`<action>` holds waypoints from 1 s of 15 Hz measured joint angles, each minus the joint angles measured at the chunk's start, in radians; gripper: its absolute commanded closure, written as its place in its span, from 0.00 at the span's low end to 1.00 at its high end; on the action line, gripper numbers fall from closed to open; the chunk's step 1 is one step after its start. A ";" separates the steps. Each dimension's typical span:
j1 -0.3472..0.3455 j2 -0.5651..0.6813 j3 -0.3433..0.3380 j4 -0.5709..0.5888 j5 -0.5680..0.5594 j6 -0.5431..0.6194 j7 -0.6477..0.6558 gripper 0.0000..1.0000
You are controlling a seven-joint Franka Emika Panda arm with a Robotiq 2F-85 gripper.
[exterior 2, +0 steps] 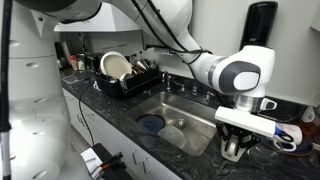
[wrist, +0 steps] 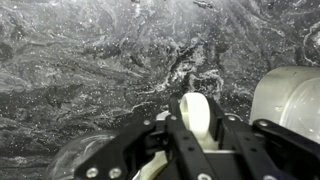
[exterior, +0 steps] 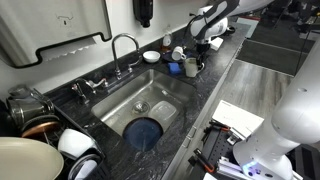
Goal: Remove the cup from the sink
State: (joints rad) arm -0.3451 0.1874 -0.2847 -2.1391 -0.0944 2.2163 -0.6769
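Cup (wrist: 195, 108): one, its handle between the fingers of the one gripper (wrist: 195, 124), which is opening to release it, at the counter (wrist: 100, 60) beside the one sink (exterior: 162, 90).

Opposite-end exterior views sharing the sink (exterior: 165, 95); wrist view close above countertop (wrist: 100, 60).

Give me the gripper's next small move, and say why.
Probably finish opening the fingers, then lift away. The wrist view shows the cup's handle loose between them over dark stone countertop, and in an exterior view the gripper hangs beside the sink, not over it.
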 measured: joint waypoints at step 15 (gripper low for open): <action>0.065 -0.162 0.017 -0.013 -0.140 -0.153 0.095 0.00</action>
State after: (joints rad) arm -0.2801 0.0258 -0.2678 -2.1519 -0.2342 2.0630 -0.5819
